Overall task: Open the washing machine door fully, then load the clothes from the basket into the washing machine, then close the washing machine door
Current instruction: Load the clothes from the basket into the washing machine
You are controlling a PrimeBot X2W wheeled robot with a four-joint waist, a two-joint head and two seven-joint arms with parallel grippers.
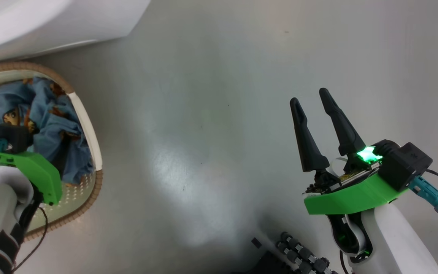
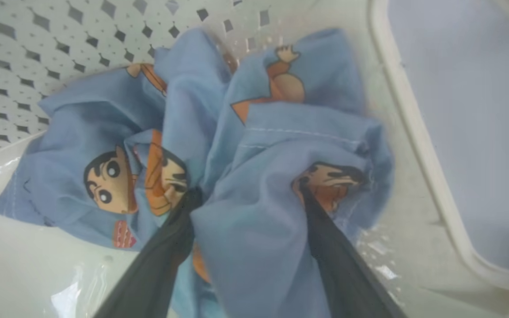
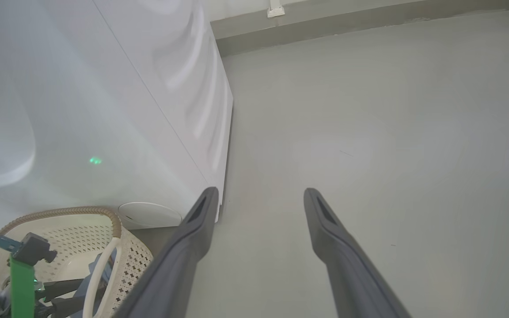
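My left gripper (image 2: 249, 189): jaws spread wide, fingers dug into the clothes (image 2: 95, 128) in the basket (image 2: 16, 57). My right gripper (image 1: 309, 96): jaws spread too, above floor (image 1: 203, 114).

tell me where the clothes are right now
The clothes lie bunched in the basket at the left of the head view, on the floor by the washing machine; the open jaws of the left gripper are pressed into them.

Left hand (image 2: 249, 191) fingertips buried in clothes (image 2: 254, 145); basket (image 1: 89, 133), washing machine (image 1: 51, 19) cut off at head-view edges.
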